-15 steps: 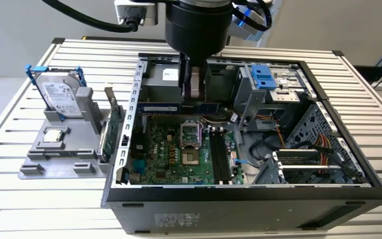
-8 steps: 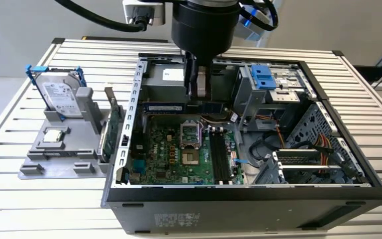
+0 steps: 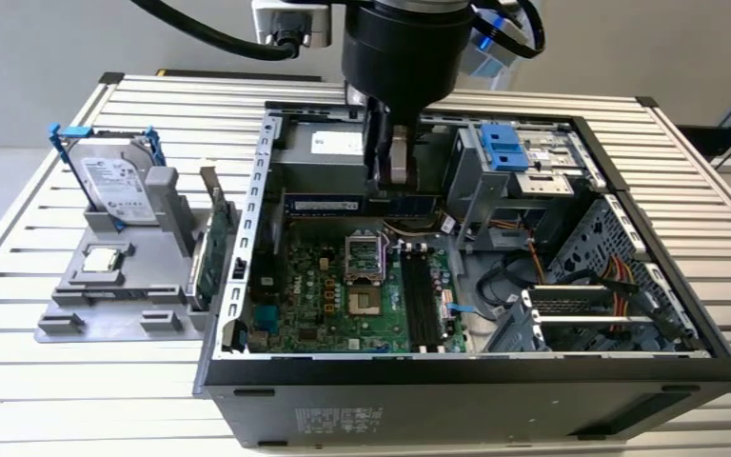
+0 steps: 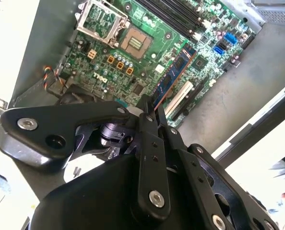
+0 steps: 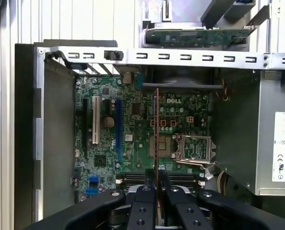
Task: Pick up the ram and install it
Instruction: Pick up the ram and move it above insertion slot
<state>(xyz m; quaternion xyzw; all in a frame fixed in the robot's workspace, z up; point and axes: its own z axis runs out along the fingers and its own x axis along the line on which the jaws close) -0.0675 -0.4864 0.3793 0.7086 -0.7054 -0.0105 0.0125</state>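
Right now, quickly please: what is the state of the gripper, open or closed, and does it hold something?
Gripper: closed on the ram, holding it over the motherboard.

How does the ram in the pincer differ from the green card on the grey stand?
The ram is slim and bluish; the green card is larger, with a metal bracket. The ram hangs in the pincer over the motherboard; the green card stands in the grey stand outside the case. Both are circuit boards.
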